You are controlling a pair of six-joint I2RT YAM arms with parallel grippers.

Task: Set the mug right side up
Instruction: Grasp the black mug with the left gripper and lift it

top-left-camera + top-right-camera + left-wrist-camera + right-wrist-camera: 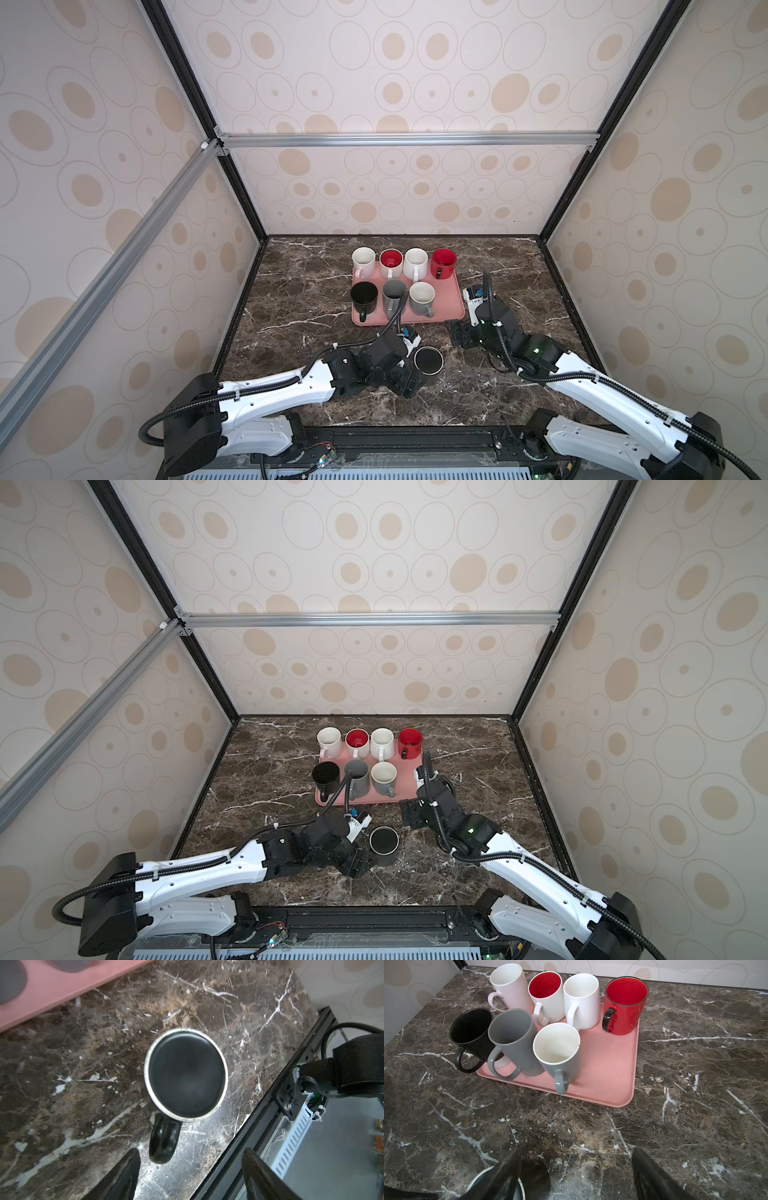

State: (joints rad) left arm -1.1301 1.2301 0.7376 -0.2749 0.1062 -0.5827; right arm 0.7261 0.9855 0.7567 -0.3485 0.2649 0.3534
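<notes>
Fingers (122,1178) on your left gripper (191,1153) are apart and empty, with the handle (164,1142) pointing into the gap. Black mug (185,1074) sits base-up on the table (62,1064), axis vertical, robot side of the pink tray (52,991). Right gripper (576,1151) is spread wide, holding nothing.

Top views look down from high in front over the whole table (291,299); wrist views sit close — both catch mug (187,1076) and tray (52,987).

Even bright light; glare on marble tabletop (197,1147) (left wrist); tray (52,987) blurred.
</notes>
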